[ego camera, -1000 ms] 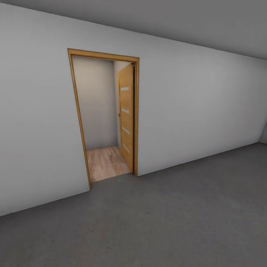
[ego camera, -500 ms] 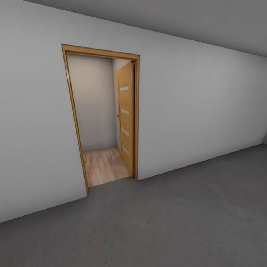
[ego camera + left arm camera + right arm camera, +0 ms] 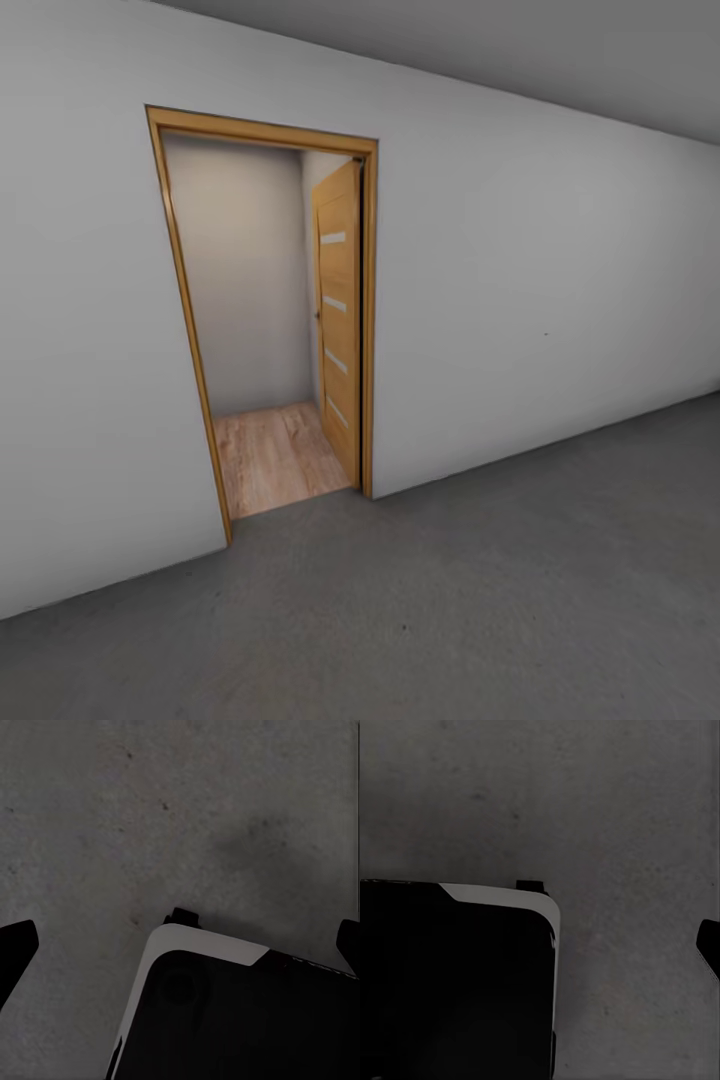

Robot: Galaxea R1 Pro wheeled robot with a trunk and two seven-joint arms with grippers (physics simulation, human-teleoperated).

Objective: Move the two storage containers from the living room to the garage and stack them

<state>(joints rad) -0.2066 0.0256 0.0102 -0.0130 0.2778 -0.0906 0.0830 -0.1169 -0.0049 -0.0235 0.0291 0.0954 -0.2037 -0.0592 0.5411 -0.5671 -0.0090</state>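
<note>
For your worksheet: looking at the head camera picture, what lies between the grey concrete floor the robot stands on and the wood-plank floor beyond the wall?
In the head view, an open doorway with a wooden frame separates the grey floor from the wood planks; its door stands swung inward.

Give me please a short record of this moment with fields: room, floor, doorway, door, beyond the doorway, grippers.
room: bare, pale grey wall
floor: dark grey, rough
doorway: wooden frame, at the head view's left of centre
door: wooden panel door, swung open away from the robot
beyond the doorway: light wood planks
left gripper: open, holds nothing, above the floor
right gripper: one fingertip in view, state unclear
</note>
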